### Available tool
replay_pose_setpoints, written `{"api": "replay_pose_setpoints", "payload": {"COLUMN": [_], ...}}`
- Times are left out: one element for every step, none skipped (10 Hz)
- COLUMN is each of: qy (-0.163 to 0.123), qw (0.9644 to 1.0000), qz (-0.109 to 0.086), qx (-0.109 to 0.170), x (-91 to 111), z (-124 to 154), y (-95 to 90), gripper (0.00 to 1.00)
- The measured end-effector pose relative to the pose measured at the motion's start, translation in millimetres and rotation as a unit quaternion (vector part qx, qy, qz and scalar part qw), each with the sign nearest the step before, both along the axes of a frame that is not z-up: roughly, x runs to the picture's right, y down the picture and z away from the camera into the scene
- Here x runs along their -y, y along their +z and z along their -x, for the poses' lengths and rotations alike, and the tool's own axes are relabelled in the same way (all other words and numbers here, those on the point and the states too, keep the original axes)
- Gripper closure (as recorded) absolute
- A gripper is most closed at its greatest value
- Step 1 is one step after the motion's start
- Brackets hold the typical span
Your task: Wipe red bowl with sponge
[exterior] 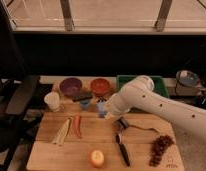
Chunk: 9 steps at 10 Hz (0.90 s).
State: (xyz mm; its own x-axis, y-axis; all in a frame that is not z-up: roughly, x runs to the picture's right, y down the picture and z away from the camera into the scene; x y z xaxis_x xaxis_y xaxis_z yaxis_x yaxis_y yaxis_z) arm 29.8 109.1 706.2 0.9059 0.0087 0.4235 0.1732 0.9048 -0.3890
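Note:
The red bowl point(101, 86) stands at the back of the wooden board, right of a purple bowl point(71, 86). The light-blue sponge point(101, 108) is just in front of the red bowl. My white arm reaches in from the right. Its gripper point(110, 109) is shut and is raised at the sponge's right side, close to it or touching it. The arm's end hides the fingers, and I cannot tell whether they hold the sponge.
A white cup point(52, 101) and a small blue cup point(85, 104) stand left of the sponge. A green tray point(157, 82) sits behind the arm. A chili point(77, 125), pale stalks point(61, 131), a round yellow fruit point(97, 158), a dark utensil point(123, 148) and grapes point(160, 148) lie on the board point(41, 155).

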Motion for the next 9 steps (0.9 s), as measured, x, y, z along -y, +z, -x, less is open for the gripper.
{"api": "replay_pose_setpoints", "payload": {"qy": [-0.006,-0.012,-0.019,-0.023,-0.028,-0.034,-0.041,-0.045,-0.043], "qw": [0.9999,0.9998,0.9995,0.9993,0.9990,0.9987,0.9983,0.9979,0.9979], "qz": [-0.009,-0.015,-0.020,-0.022,-0.024,-0.026,-0.028,-0.028,-0.027], "qx": [0.004,0.009,0.015,0.019,0.023,0.028,0.031,0.036,0.039], "x": [18,35,53,66,84,97,107,118,126], "z": [5,12,22,28,36,46,57,67,73], "y": [6.7,15.5,26.0,35.1,50.1,62.1,72.7,86.0,101.2], "gripper": [1.00,1.00,1.00,1.00,1.00,1.00,1.00,1.00,1.00]}}
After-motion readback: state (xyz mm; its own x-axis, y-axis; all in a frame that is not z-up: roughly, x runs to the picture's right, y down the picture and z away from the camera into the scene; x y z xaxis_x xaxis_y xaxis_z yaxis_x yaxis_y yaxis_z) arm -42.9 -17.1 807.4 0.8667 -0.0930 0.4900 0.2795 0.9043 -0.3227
